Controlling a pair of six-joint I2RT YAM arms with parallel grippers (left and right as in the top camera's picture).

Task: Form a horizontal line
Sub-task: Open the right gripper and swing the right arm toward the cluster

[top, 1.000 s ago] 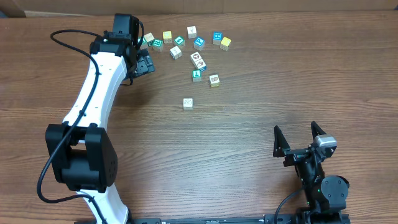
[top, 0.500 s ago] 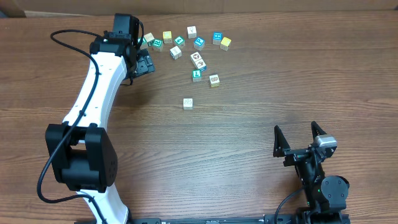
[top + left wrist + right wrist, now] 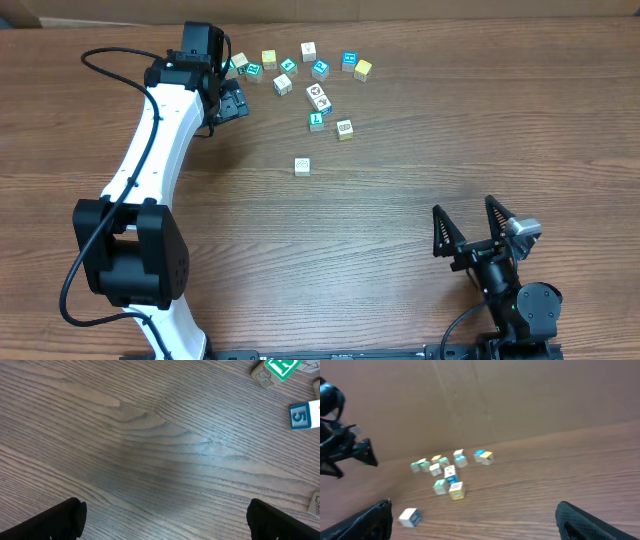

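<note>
Left gripper (image 3: 234,101) is hovering at 11 o'clock, right gripper (image 3: 463,208) at 5, both gaping and empty. Cubes (image 3: 318,97) are lying scattered at 12, not forming a row yet. They're crowding, so wide fingers are risking knocking neighbours.

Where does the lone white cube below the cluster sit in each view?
Overhead: lone white cube at centre, apart from and below the cluster.
Left wrist: not identifiable there.
Right wrist: lower left, nearest the camera.
Shared landmark, overhead and right wrist: the yellow cube just beyond it.
</note>
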